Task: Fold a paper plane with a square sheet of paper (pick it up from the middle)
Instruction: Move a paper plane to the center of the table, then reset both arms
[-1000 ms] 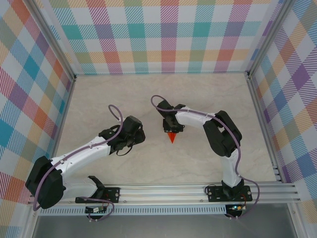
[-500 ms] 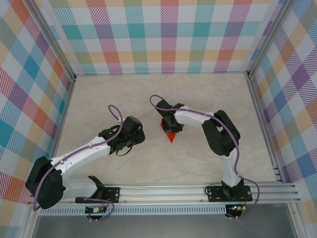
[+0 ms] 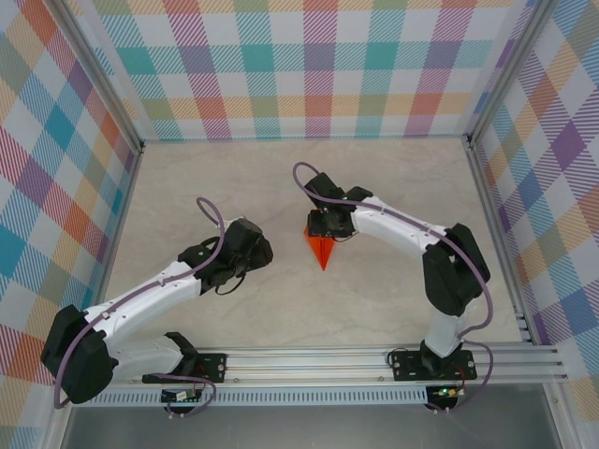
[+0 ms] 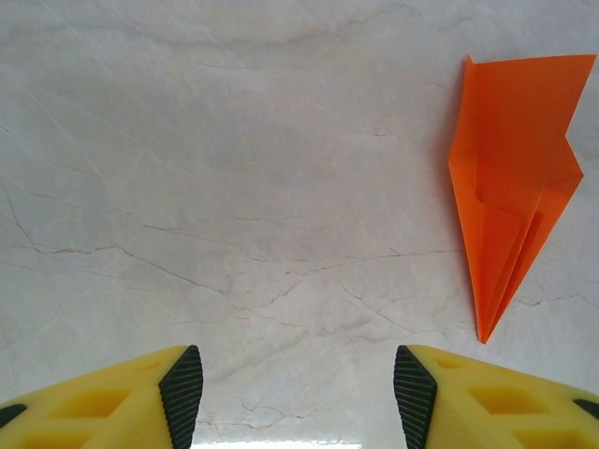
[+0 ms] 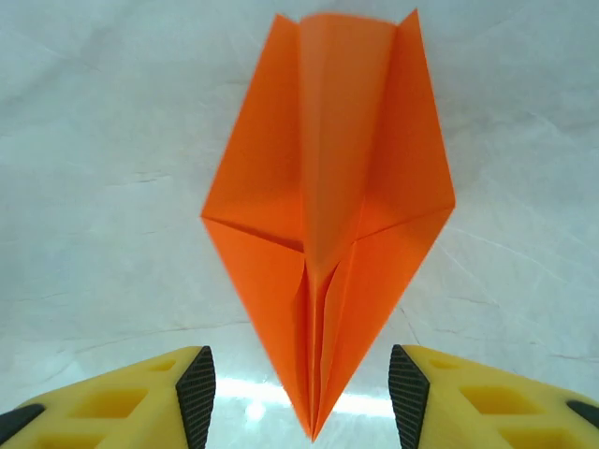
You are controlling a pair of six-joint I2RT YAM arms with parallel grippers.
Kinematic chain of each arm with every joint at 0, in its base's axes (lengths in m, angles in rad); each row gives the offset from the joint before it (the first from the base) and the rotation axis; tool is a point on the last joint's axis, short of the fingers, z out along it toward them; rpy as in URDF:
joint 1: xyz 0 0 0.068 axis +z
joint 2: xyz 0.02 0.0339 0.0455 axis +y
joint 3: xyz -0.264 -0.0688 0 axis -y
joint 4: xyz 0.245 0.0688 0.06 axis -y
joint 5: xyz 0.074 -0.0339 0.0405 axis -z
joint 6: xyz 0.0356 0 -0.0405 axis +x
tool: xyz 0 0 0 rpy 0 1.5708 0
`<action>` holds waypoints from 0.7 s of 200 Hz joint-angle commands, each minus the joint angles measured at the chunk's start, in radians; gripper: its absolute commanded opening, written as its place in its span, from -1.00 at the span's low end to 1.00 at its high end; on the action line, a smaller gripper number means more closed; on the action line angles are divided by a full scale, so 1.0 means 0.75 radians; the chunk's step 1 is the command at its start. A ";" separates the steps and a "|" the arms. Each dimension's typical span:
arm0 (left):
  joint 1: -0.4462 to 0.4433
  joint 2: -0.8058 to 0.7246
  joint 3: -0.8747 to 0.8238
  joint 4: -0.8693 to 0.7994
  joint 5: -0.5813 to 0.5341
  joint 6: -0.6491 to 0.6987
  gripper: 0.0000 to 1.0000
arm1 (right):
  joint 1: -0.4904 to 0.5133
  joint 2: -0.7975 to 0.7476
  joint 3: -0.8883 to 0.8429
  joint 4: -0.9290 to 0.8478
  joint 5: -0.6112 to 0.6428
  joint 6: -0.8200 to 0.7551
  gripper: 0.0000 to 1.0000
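The left fingers [image 4: 182, 391] are spread wide apart with nothing between them. They hang over the bare, pale worktop [image 3: 215, 182]. The orange paper plane [image 3: 321, 249] lies flat on the worktop near the middle. It is off to the right of those fingers and apart from them. Its pointy tip faces the arms' bases. The right fingers [image 5: 197, 393] are spread apart too, one on each side of the tip, not touching the paper.
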 commanded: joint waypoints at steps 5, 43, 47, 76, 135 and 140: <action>0.015 -0.033 -0.019 -0.046 -0.057 0.035 0.27 | 0.008 -0.198 -0.094 -0.009 0.090 -0.020 0.19; 0.015 -0.092 -0.034 -0.071 -0.156 0.071 0.49 | 0.007 -0.605 -0.324 0.089 0.364 -0.075 0.48; 0.017 -0.103 -0.036 -0.071 -0.166 0.073 0.52 | 0.006 -0.648 -0.348 0.097 0.410 -0.081 0.52; 0.015 -0.163 -0.051 -0.091 -0.261 0.098 0.75 | -0.027 -0.896 -0.549 0.188 0.680 -0.172 0.62; 0.017 -0.282 -0.075 -0.202 -0.561 0.132 1.00 | -0.357 -1.098 -1.004 0.474 0.830 -0.363 0.99; 0.018 -0.288 -0.079 -0.202 -0.579 0.133 1.00 | -0.387 -1.091 -1.041 0.537 0.806 -0.388 0.99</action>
